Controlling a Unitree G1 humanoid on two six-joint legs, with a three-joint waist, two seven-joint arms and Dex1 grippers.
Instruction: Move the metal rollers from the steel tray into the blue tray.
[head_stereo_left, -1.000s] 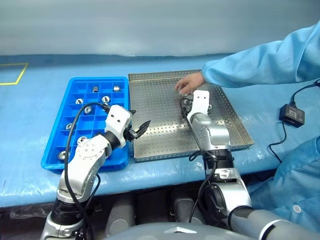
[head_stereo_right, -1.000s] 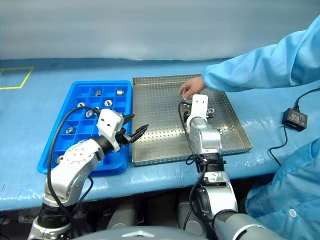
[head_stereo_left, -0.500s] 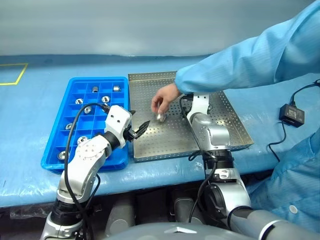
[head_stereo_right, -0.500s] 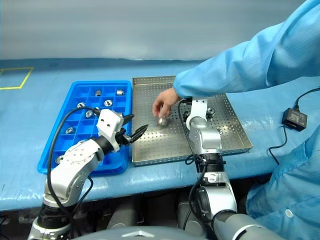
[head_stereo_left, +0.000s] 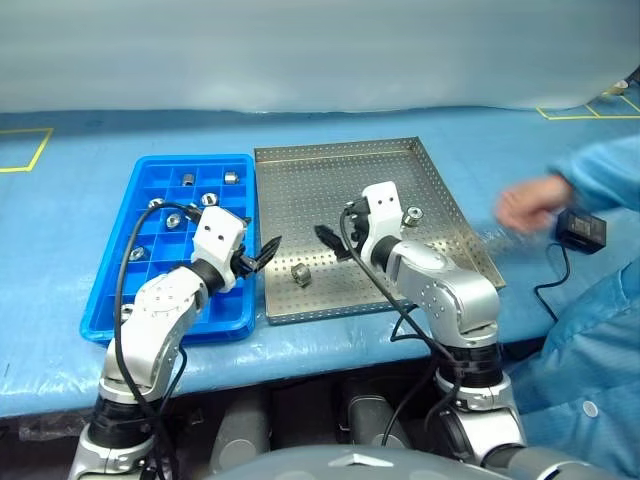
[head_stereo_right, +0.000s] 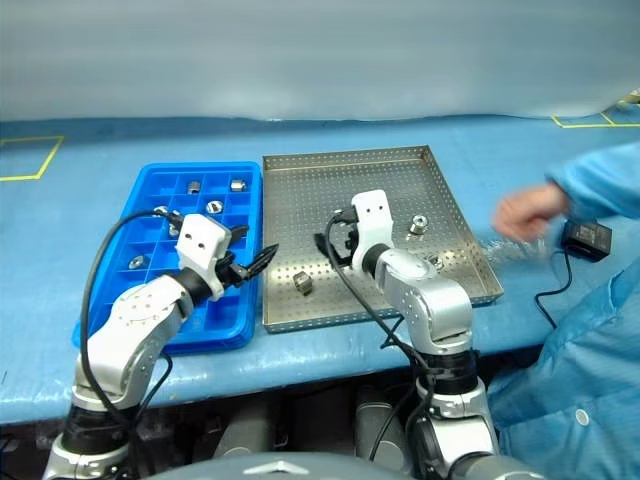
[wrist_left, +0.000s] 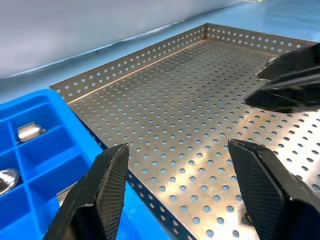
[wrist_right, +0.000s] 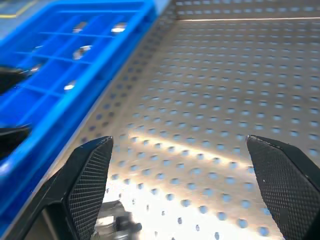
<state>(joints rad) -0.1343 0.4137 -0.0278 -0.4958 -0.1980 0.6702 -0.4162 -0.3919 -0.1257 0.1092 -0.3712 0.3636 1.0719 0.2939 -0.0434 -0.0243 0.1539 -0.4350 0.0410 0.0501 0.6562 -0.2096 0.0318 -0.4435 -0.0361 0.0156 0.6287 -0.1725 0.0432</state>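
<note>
Two robot arms reach over a blue-covered workbench (head_stereo_left: 60, 300) where a blue tray (head_stereo_left: 150, 312) sits edge to edge with a steel tray (head_stereo_left: 300, 175). The left gripper (head_stereo_left: 257, 257) hangs over the seam between the two trays, its forearm angled up from the near edge of the bench and its black fingers pointing toward the steel tray; the fingers stand apart with nothing between them, as the left wrist view confirms with perforated floor showing in the gap. The right gripper (head_stereo_left: 330, 243) is drawn in over the middle of the steel tray, elbow bent out toward the tray's right rim, wrist turned so the fingers aim leftward at the other gripper. Its jaws are spread wide and empty; the right wrist view looks between them across the dotted floor to the blue tray.

One of the metal rollers (head_stereo_left: 301, 274) lies loose on the steel tray's floor near the front rim, below and between the two grippers, touched by neither. Another roller (head_stereo_left: 413, 214) rests toward the tray's right side. Several more (head_stereo_left: 173, 220) sit in compartments of the blue tray.

At right, a person's hand (head_stereo_left: 528, 203) in a light blue sleeve (head_stereo_left: 605, 172) is off the tray, near a small black adapter (head_stereo_left: 582, 229) on the bench.
</note>
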